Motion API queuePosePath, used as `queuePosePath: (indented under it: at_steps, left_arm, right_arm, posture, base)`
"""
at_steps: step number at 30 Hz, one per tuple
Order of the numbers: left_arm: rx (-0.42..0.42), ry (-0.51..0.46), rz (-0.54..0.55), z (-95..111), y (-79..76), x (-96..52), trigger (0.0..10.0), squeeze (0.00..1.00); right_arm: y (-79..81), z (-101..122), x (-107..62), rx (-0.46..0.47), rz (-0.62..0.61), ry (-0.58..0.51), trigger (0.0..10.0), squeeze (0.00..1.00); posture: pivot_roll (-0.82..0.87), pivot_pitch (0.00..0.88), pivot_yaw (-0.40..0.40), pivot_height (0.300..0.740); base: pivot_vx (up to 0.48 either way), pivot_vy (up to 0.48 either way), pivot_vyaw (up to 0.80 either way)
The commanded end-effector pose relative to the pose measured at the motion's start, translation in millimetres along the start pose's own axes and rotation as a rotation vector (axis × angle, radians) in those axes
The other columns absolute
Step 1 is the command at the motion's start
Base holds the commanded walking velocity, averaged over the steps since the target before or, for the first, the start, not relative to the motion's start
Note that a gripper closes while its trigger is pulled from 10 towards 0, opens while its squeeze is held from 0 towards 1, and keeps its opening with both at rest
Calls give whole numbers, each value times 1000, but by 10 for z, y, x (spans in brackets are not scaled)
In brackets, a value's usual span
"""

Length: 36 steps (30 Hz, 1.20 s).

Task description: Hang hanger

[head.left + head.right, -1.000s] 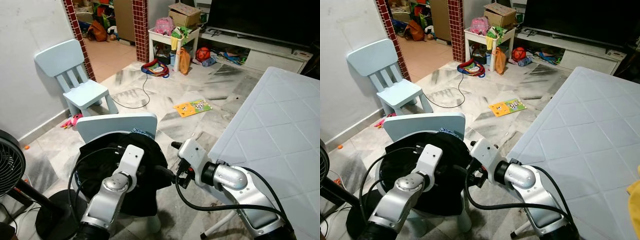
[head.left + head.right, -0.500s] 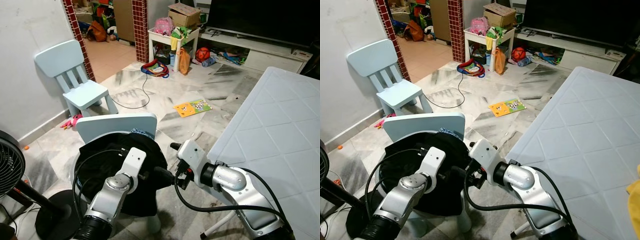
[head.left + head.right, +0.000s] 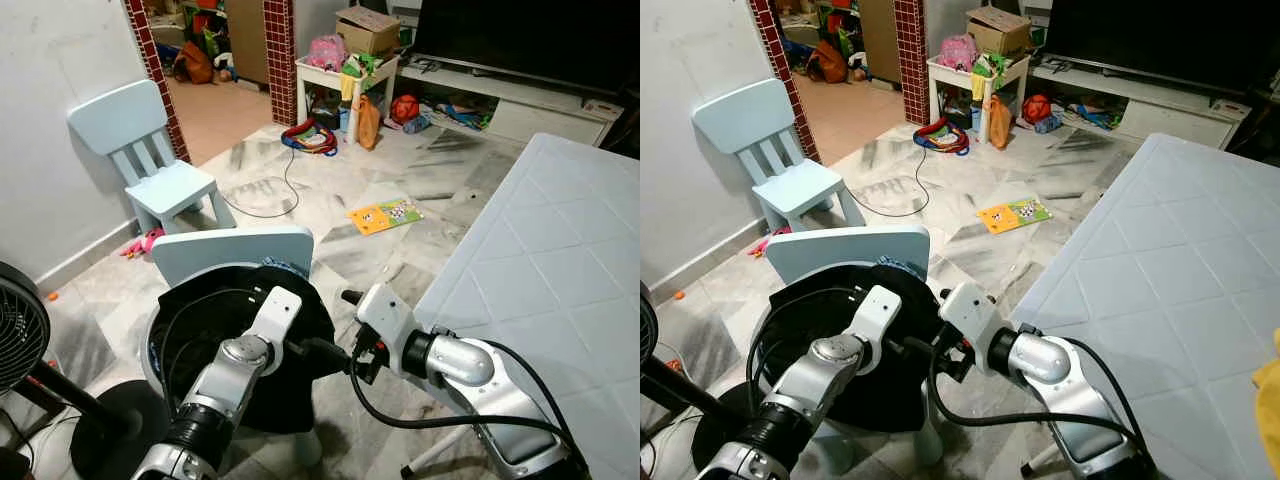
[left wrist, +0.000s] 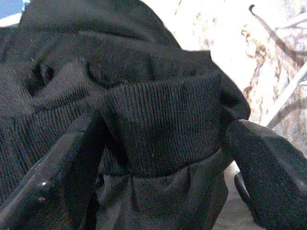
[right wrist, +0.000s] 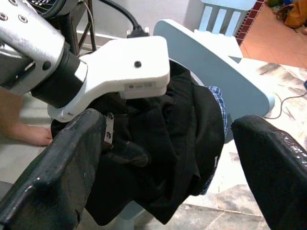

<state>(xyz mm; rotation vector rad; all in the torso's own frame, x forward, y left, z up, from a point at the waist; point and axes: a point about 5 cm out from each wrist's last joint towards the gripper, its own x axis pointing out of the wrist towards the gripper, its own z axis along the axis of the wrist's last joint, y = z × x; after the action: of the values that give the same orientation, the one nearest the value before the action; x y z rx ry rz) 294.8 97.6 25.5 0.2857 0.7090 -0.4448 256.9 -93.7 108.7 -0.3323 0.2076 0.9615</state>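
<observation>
A hanger cannot be made out with certainty in any view; what lies at the work point is a black garment (image 3: 215,330) heaped on the seat of the nearer pale blue chair (image 3: 235,250), and any hanger may be buried in its folds. Compared with a second ago, the left arm has been lowered a little over the garment, its white wrist housing staying about where it was, while the right arm has been shifted only slightly. The two grippers are close together at the garment's right edge, which suggests that a grasp on the cloth is being prepared rather than any hanging begun.

In the left wrist view, the left gripper (image 4: 163,158) is seen with its fingers (image 4: 67,163) spread wide, a ribbed cuff or hem of the garment lying between them; the cloth seems to be touched by one finger, but it is not pinched. In the right wrist view, the right gripper's fingers (image 5: 278,163) are likewise held wide apart, nothing being gripped, and the left wrist housing and the garment are framed between them. The white table (image 3: 560,260) stands to the right, and a fan (image 3: 20,340) to the left.
</observation>
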Motion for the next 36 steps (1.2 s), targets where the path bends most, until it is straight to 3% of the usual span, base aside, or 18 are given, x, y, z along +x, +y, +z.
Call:
queuePosePath:
  at_steps: [1, 9, 11, 12, 13, 14, 20, 36]
  left_arm:
    - [27, 7, -14, 11, 3, 15, 10000, 1000]
    - [13, 47, -16, -85, 6, 75, 10000, 1000]
    - [11, 47, -9, -94, 18, 84, 10000, 961]
    - [-30, 34, -5, -99, 36, 89, 8784, 392]
    - [-30, 34, -5, -99, 36, 89, 8784, 392]
    - [-77, 25, 1, -110, 63, 96, 0, 0]
    - [-212, 4, 43, -154, 156, 121, 0, 0]
    - [-260, -39, 91, -155, 192, 152, 0, 0]
  right_arm:
    - [18, 43, -5, -15, 11, -6, 10000, 0]
    - [36, 39, -5, -13, 15, -4, 10000, 0]
    - [36, 40, -4, -13, 16, -4, 10000, 0]
    - [37, 39, -5, -13, 17, -3, 10000, 0]
    - [37, 39, -5, -13, 17, -3, 10000, 0]
    - [39, 36, -6, -13, 18, -2, 10000, 0]
    - [41, 35, -4, -16, 21, 0, 10000, 0]
    - [33, 37, 9, -23, 24, -1, 10000, 0]
  posture:
    - [-173, 0, 29, 740]
    - [-173, 0, 33, 740]
    - [-173, 0, 33, 740]
    - [-173, 0, 33, 740]
    - [-173, 0, 33, 740]
    - [-173, 0, 32, 740]
    - [-174, 0, 33, 740]
    - [-170, 0, 29, 740]
  base:
    - [0, 0, 0]
    - [0, 0, 0]
    - [0, 0, 0]
    - [0, 0, 0]
    - [0, 0, 0]
    - [0, 0, 0]
    - [0, 0, 0]
    - [0, 0, 0]
